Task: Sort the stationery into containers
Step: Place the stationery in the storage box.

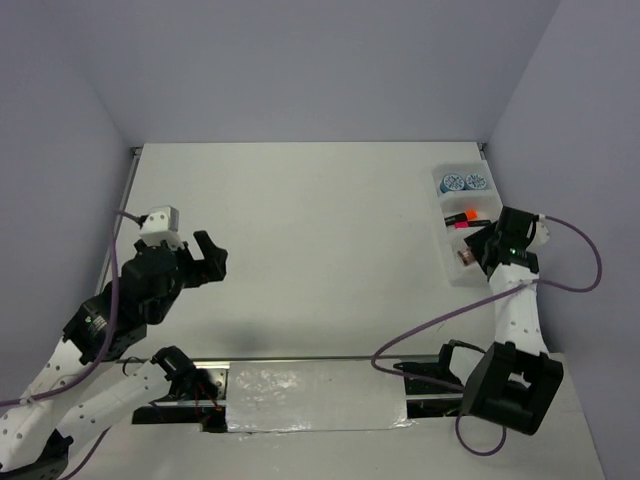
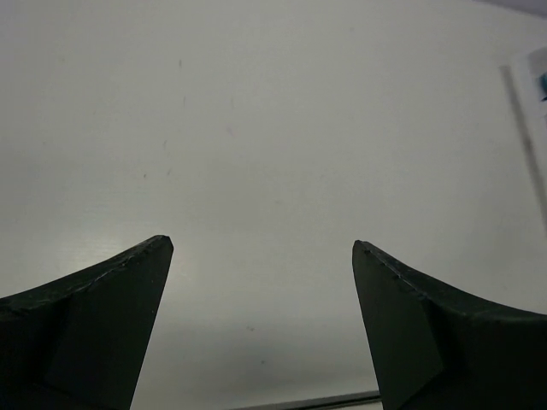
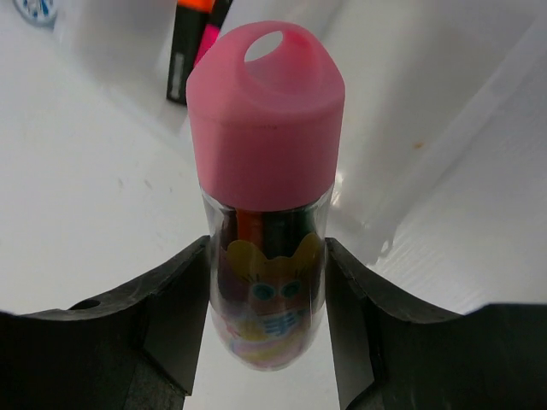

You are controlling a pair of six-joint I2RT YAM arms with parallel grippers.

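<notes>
My right gripper is shut on the pink packet, a clear little tube with a pink cap and orange-yellow bits inside. In the top view it holds the packet over the nearest of the transparent trays at the table's right edge. Orange- and pink-capped highlighters lie in the middle tray and show in the right wrist view. Two round blue-and-white items lie in the far tray. My left gripper is open and empty over bare table, its fingers wide apart.
The trays stand in a row along the right wall. A tray corner shows at the right of the left wrist view. A cable loops from the right arm over the table. A foil-covered strip lies between the arm bases.
</notes>
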